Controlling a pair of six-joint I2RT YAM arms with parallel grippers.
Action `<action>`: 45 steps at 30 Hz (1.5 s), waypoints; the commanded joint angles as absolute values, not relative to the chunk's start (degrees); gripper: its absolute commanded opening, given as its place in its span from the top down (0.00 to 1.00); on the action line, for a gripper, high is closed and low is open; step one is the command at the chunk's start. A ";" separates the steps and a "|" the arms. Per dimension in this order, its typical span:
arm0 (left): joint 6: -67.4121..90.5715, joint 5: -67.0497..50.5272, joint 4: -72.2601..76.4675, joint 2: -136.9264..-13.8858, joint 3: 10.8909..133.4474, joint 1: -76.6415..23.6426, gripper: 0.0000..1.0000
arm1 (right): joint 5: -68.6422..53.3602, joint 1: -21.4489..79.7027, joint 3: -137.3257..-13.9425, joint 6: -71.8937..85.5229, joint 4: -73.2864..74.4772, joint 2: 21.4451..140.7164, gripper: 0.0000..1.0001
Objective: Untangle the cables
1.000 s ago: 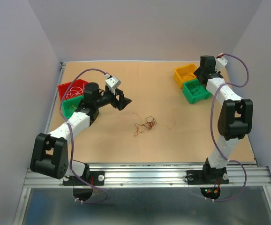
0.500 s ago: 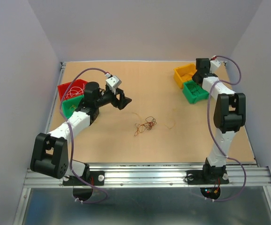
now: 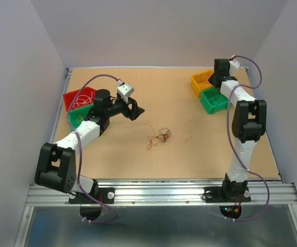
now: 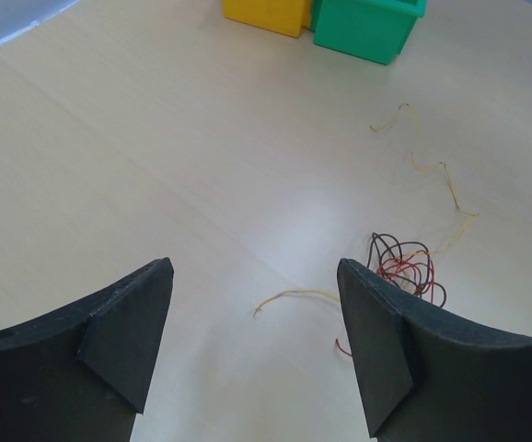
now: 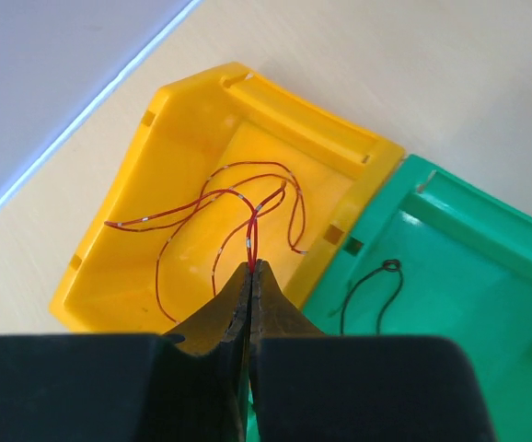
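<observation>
Cables lie partly hidden behind spread left gripper; right gripper pinches red wire.

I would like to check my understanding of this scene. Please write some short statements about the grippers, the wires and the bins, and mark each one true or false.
1. The right gripper is shut on a red wire over the yellow bin. True.
2. The left gripper is shut on a wire. False: its jaws are open with nothing between them, above the table.
3. The green bin next to the yellow bin holds a thin dark wire. True.
4. Every wire is in a bin already. False: a tangle of wires lies on the table, and a single yellow wire lies near it.
</observation>
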State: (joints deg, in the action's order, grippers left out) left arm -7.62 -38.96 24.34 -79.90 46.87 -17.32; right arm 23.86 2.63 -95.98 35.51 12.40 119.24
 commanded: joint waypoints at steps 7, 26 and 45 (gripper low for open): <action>-8.88 -39.20 24.96 -79.98 49.66 -18.02 0.17 | 17.23 3.51 -105.73 36.65 11.25 125.94 0.99; -9.40 -38.94 24.08 -80.16 50.01 -18.63 0.17 | 22.84 4.31 -121.63 51.32 20.12 141.24 0.99; -9.76 -38.50 23.38 -80.42 50.36 -18.98 0.17 | 23.91 4.39 -120.86 62.67 26.63 140.20 0.99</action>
